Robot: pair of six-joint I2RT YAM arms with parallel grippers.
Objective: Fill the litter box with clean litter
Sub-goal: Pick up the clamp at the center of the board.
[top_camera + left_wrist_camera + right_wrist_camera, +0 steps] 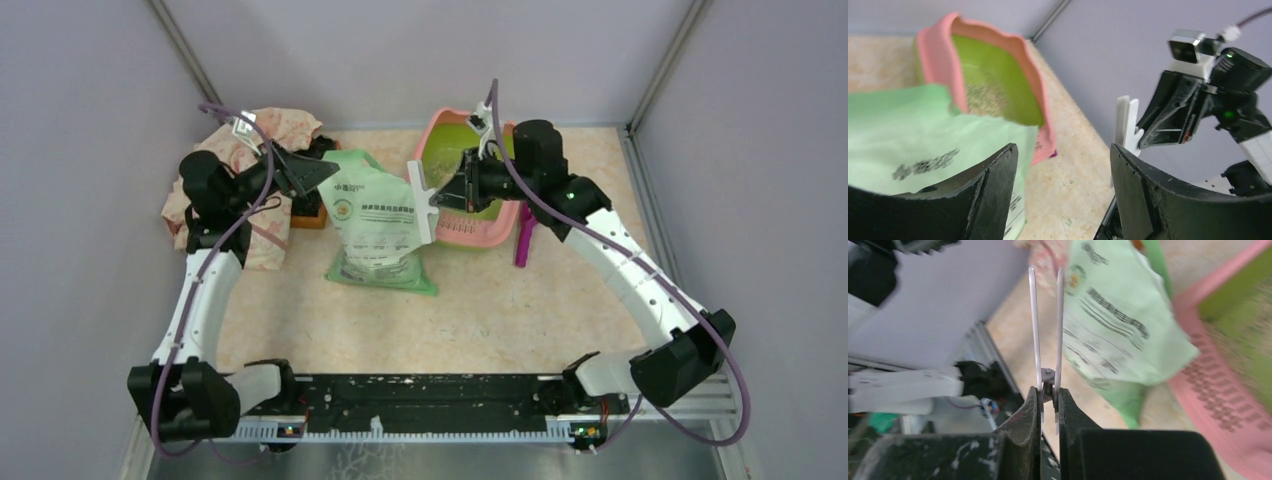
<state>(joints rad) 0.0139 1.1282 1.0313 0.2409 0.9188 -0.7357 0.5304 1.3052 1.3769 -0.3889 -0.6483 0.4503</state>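
Observation:
The litter box stands at the back centre, with a pink rim and a lime-green inside. A thin layer of clean litter lies on its floor and shows blurred in the right wrist view. A light green printed bag stands just left of the box, leaning toward it. My right gripper is shut on a white clip, held above the gap between bag and box. My left gripper is open beside the bag's top left corner, with nothing between its fingers.
A magenta scoop lies against the box's right side. A crumpled floral cloth sits at the back left, with an orange object beside it. Grey walls close in the table on three sides.

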